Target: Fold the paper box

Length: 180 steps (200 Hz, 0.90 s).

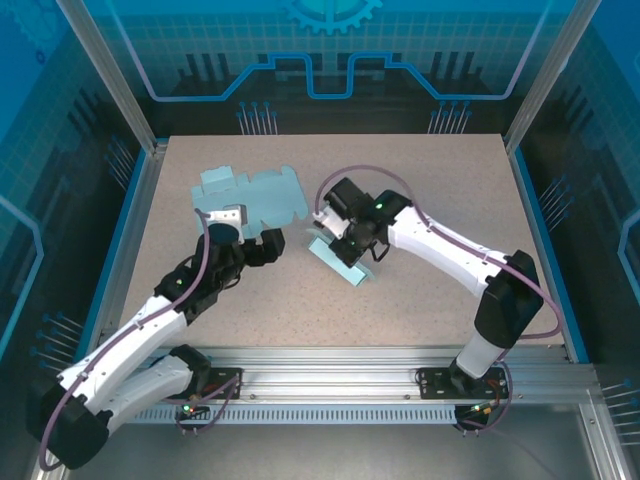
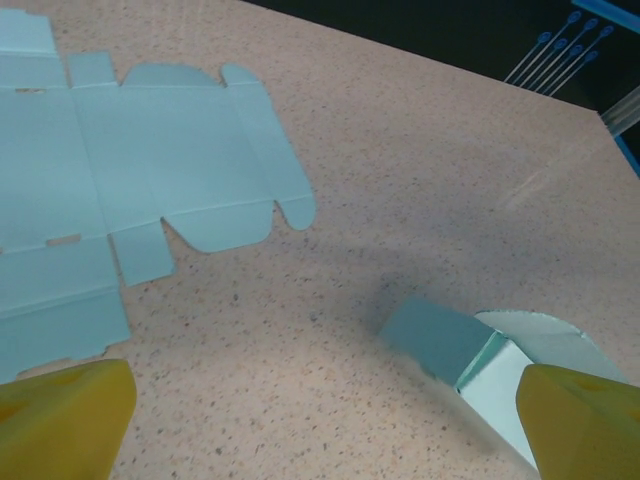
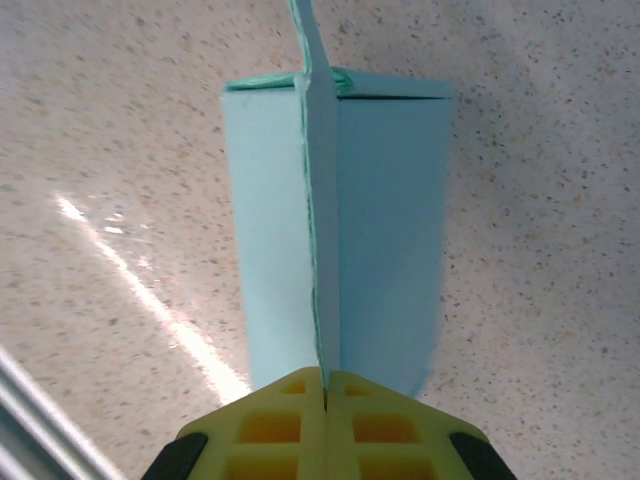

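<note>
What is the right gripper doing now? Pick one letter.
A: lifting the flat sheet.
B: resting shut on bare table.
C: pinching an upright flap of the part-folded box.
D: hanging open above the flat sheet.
C: the right wrist view shows the right gripper closed on a thin upright flap of the part-folded box.

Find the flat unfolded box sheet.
In the top view, the flat box sheet lies left of centre, just beyond the left gripper.
</note>
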Each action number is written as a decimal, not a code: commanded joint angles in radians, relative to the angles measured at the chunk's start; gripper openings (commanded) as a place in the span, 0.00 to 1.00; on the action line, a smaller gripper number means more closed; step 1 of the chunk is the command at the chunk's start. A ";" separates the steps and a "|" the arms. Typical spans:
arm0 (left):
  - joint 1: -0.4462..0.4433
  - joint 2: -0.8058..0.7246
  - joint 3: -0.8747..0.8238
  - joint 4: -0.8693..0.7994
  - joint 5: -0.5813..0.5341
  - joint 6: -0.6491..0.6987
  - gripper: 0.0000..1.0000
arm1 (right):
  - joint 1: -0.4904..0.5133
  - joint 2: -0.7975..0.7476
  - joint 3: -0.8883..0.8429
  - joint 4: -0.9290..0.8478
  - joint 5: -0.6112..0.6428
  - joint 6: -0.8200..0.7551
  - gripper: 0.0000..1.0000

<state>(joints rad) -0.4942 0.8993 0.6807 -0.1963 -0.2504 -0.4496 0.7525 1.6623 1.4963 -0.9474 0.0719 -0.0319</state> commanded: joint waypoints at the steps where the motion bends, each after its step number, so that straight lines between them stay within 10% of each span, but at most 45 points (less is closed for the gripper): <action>1: 0.019 0.035 0.059 0.054 0.107 0.071 0.99 | -0.046 -0.030 0.060 -0.083 -0.200 -0.046 0.00; 107: 0.216 0.210 0.071 0.208 0.733 0.550 0.83 | -0.086 0.138 0.178 -0.145 -0.254 -0.127 0.00; 180: 0.229 0.510 0.212 0.130 0.756 0.749 0.65 | -0.086 0.284 0.304 -0.193 -0.229 -0.150 0.09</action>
<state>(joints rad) -0.2771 1.3388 0.8085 -0.0303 0.4541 0.1886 0.6731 1.9171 1.7599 -1.0916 -0.1612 -0.1555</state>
